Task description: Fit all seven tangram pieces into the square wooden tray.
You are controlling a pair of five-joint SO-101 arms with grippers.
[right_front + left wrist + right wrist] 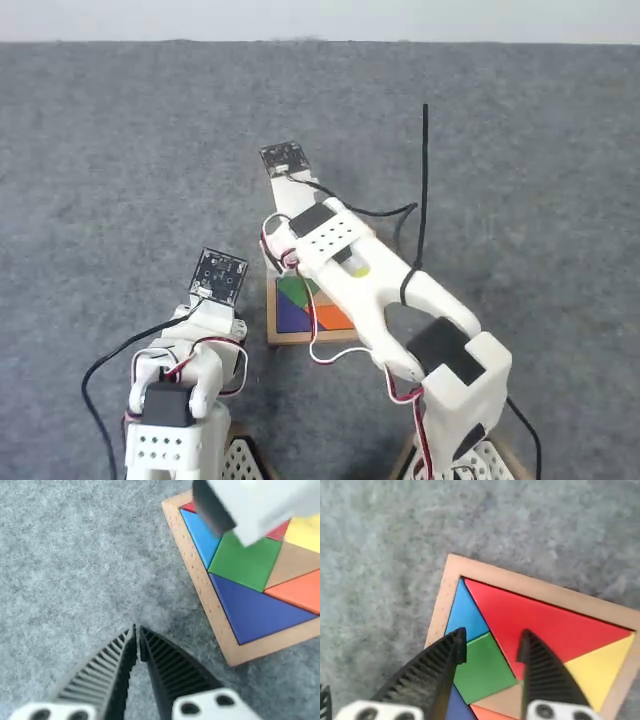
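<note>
The square wooden tray (451, 576) lies on the grey felt with coloured pieces flat inside it: a red triangle (540, 620), a light blue triangle (466, 613), a green square (482, 667), a yellow triangle (597, 672), a tan piece (292, 562), an orange piece (300, 592) and a dark blue triangle (255, 610). My right gripper (492, 645) hangs open just above the tray, over the green square and the red triangle, holding nothing. My left gripper (137, 632) is shut and empty over bare felt beside the tray (212, 605). In the high view the tray (272, 320) lies under the right arm.
Grey felt (120, 150) covers the whole table, with wide open room on all sides of the tray. The right arm's white body (400, 300) and its cables (424, 180) stretch over the tray. The left arm (190, 370) stands at the near edge.
</note>
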